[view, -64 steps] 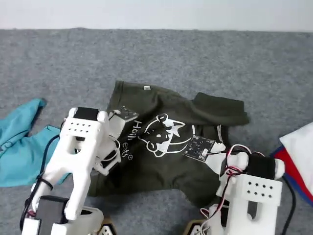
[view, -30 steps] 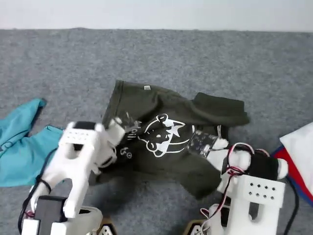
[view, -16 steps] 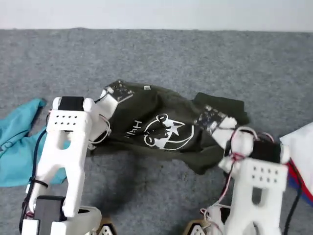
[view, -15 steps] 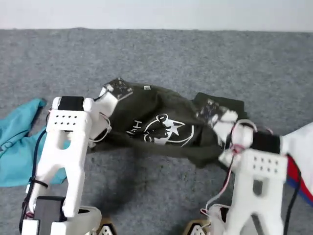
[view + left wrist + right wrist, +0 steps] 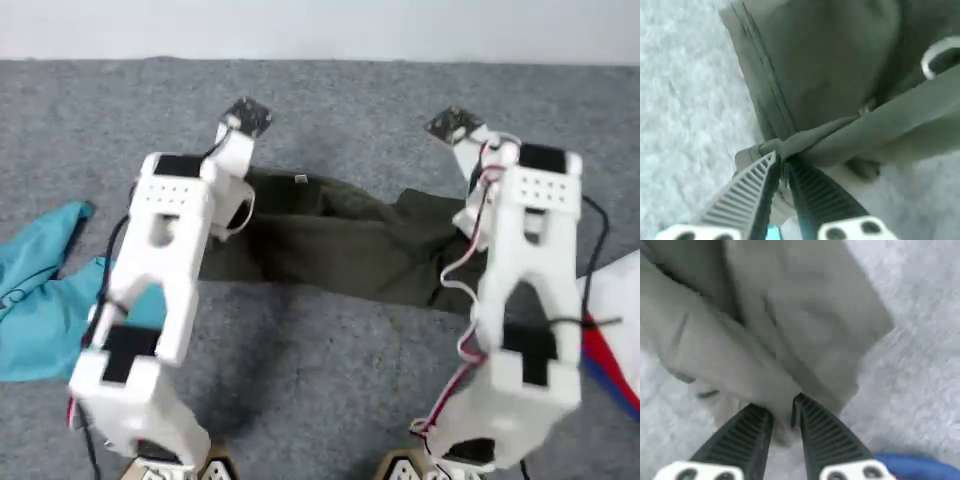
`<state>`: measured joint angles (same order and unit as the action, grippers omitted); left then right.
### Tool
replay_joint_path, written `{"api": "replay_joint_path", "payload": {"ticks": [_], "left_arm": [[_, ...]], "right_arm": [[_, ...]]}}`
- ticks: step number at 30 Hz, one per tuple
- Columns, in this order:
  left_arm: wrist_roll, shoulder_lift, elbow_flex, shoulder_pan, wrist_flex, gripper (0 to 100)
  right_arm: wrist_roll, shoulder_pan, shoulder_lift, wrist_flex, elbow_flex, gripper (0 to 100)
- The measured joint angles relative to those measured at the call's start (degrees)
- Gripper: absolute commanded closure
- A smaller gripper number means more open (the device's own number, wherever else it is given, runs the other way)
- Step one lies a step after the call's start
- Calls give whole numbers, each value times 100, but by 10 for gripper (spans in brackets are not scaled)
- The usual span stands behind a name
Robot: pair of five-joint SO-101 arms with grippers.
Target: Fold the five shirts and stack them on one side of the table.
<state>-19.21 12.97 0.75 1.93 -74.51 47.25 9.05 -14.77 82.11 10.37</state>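
A dark olive shirt (image 5: pixel 340 240) lies across the middle of the grey table, doubled over into a long band with its print hidden. Both arms stretch over it toward the far side, one at each end of the band. In the left wrist view my left gripper (image 5: pixel 780 160) is shut on a bunched fold of the olive shirt (image 5: pixel 830 75). In the right wrist view my right gripper (image 5: pixel 782 409) is shut on the olive shirt's (image 5: pixel 805 315) edge, just above the table.
A teal shirt (image 5: pixel 40 290) lies crumpled at the left edge. A white shirt (image 5: pixel 615 290) over red and blue cloth sits at the right edge; a blue corner (image 5: pixel 905 462) shows by the right gripper. Grey carpet-like table (image 5: pixel 340 380) lies bare in front.
Both arms have swung from the near side to the far side, carrying the shirt's near hem up and over. The white print, seen before, is now folded under.
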Motion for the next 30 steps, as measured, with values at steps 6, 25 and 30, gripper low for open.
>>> {"api": "replay_joint_path", "payload": {"ticks": [6,25,30], "left_arm": [[97,2356,-3130,18,-1116,985],[1178,5811,-9336,-70,-2426,899],[1820,5705,-9336,-352,-2426,899]], "right_arm": [[-114,0,-1556,220,1793,987],[-941,158,-4255,1749,6312,581],[-1064,255,-4246,1855,6822,580]]}}
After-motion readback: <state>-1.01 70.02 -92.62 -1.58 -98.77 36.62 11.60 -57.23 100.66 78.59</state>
